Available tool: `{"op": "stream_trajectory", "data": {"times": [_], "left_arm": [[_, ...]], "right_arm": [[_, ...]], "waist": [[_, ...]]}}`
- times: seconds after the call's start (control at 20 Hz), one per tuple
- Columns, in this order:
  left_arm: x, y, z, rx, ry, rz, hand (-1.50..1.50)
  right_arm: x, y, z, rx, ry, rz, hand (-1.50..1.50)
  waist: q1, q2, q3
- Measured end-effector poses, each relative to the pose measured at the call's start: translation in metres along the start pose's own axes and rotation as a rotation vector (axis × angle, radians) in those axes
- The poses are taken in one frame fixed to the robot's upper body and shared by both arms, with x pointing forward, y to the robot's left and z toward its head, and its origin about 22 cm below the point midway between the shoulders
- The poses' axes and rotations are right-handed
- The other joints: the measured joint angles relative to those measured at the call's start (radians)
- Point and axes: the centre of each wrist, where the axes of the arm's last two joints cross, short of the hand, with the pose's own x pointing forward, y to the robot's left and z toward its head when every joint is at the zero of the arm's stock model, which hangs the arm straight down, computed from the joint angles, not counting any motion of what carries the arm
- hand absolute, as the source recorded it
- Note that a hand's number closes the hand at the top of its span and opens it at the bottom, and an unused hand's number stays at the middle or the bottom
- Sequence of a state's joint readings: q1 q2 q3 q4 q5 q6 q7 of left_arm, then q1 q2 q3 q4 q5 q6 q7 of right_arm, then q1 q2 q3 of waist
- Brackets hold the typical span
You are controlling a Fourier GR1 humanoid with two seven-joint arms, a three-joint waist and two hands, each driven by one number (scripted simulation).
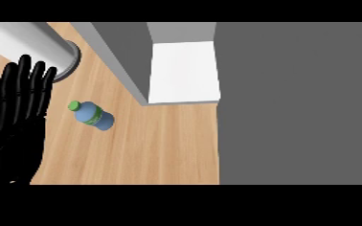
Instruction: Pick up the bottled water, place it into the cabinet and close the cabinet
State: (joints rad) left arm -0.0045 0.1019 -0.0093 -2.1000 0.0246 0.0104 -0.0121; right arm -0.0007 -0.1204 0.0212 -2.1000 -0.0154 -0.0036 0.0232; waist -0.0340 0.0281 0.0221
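One item to handle: bottled water (93, 115), left of centre in the frame, on the wooden counter (163, 143). Likely light, stiff yet smooth-walled and liable to slip; grasp around the mid-body, not the cap (73, 106). Blue body, green cap and label band. Left hand (25, 96) at left edge of frame, apart from the bottled water, fingers straight, holding nothing. Right hand out of view.

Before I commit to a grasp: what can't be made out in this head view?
- Right hand: nowhere in the head view.
- Cabinet: depth hidden by its grey walls; only a white patch shows.
- Left hand: cut off by the left edge.
- Bottled water: label too small to read.
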Motion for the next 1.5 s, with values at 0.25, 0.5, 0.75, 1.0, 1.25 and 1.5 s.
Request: {"op": "stream_trajectory", "data": {"times": [0.25, 0.5, 0.75, 1.0, 1.25, 1.5], "left_arm": [[-0.004, 0.009, -0.003, -0.193, 0.0, 0.096, -1.5], [-0.015, 0.009, 0.008, -0.387, 0.162, 0.306, -1.5], [0.006, 0.029, 0.023, -0.472, 0.259, 0.414, -1.5], [0.042, 0.047, 0.028, -0.496, 0.288, 0.45, -1.5], [0.055, 0.061, 0.037, -0.481, 0.338, 0.45, -1.5], [0.063, 0.074, 0.039, -0.452, 0.361, 0.429, -1.5]], "right_arm": [[0.004, -0.006, 0.016, -0.025, 0.02, 0.003, -1.5], [0.009, 0.0, 0.032, 0.069, 0.104, -0.135, -1.5], [0.035, -0.009, 0.055, 0.108, 0.143, -0.204, -1.5], [0.045, -0.026, 0.066, 0.116, 0.181, -0.168, -1.5], [0.047, -0.033, 0.069, 0.114, 0.205, -0.144, -1.5], [0.046, -0.039, 0.078, 0.111, 0.217, -0.139, -1.5]], "waist": [[0.015, -0.021, -0.016], [0.015, -0.028, -0.021], [0.025, -0.033, -0.021], [0.031, -0.033, -0.022], [0.033, -0.033, -0.022], [0.032, -0.035, -0.022]]}}
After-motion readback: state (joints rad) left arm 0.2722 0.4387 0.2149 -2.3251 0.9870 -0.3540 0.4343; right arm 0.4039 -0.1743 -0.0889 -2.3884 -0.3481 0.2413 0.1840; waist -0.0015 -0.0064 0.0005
